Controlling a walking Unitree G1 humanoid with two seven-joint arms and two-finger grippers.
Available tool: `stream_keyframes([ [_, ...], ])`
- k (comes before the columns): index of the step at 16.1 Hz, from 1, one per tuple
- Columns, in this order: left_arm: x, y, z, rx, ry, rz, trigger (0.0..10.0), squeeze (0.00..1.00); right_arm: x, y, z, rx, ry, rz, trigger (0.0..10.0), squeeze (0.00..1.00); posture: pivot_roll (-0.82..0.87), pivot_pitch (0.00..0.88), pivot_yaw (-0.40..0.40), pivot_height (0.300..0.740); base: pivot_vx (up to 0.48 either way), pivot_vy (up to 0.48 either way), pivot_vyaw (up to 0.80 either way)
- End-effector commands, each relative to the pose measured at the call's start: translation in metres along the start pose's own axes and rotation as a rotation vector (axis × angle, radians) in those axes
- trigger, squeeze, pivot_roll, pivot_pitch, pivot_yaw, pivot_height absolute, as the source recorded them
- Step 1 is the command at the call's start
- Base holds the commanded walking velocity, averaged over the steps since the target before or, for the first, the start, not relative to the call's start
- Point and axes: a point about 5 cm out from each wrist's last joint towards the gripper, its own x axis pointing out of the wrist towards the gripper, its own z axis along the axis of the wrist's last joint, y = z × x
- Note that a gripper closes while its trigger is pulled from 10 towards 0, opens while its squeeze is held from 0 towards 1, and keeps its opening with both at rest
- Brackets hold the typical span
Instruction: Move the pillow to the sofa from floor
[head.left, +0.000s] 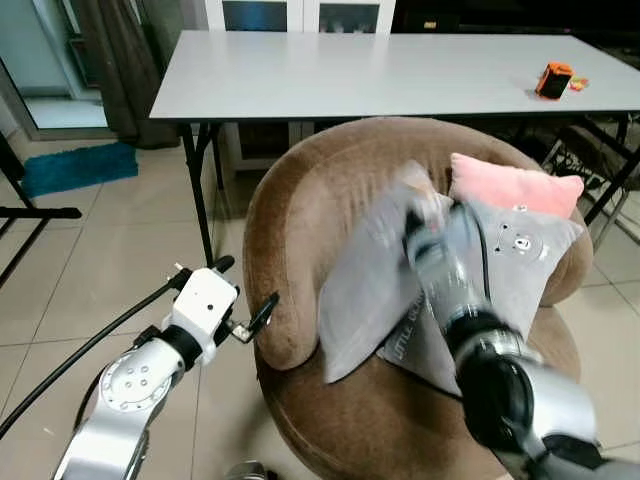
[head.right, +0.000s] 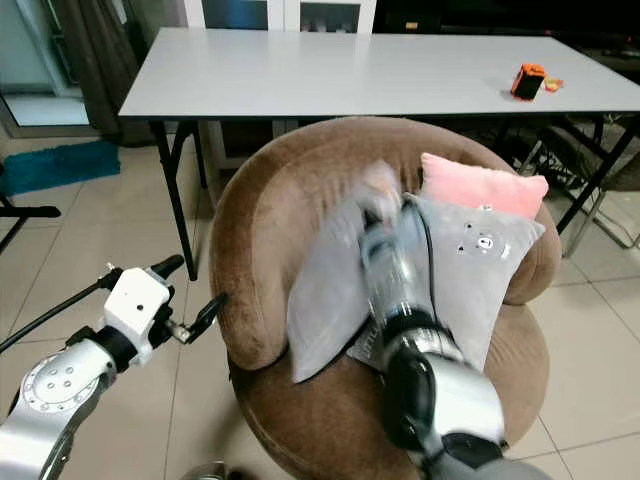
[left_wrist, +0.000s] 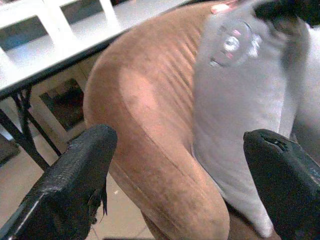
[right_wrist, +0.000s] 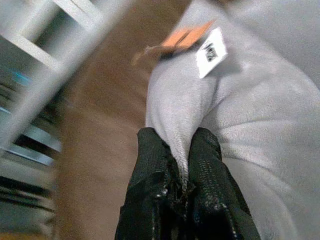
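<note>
The right tool (right_wrist: 182, 192) pinches a fold of the grey pillow (head.left: 365, 290) in the frame's centre, standing it against the brown sofa (head.left: 290, 210) back, while the left tool (head.left: 245, 300) waits wide open at lower left.

Brown round sofa (head.left: 300, 220) on the tiled floor (head.left: 110, 260), grey table (head.left: 380, 70) behind it.
On the sofa seat lie a grey pillow (head.left: 365, 290) at left, a second grey pillow (head.left: 520, 255) to its right, and a pink pillow (head.left: 515, 185) at the far right. An orange object (head.left: 553, 80) sits on the table's far right.
</note>
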Motion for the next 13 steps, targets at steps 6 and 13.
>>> stream_keyframes([
  [6,0.01,-0.007,0.0,-0.035,0.01,-0.103,10.0,0.27,-0.006,-0.032,-0.006,-0.249,0.026,-0.026,10.0,1.0,0.18,0.002,-0.026,0.74,0.0,0.0,0.0],
  [13,0.023,-0.008,0.0,-0.095,-0.042,-0.185,10.0,0.26,-0.009,-0.043,0.062,-0.575,-0.21,0.066,10.0,1.0,0.11,0.0,-0.027,0.74,0.0,0.0,0.0],
])
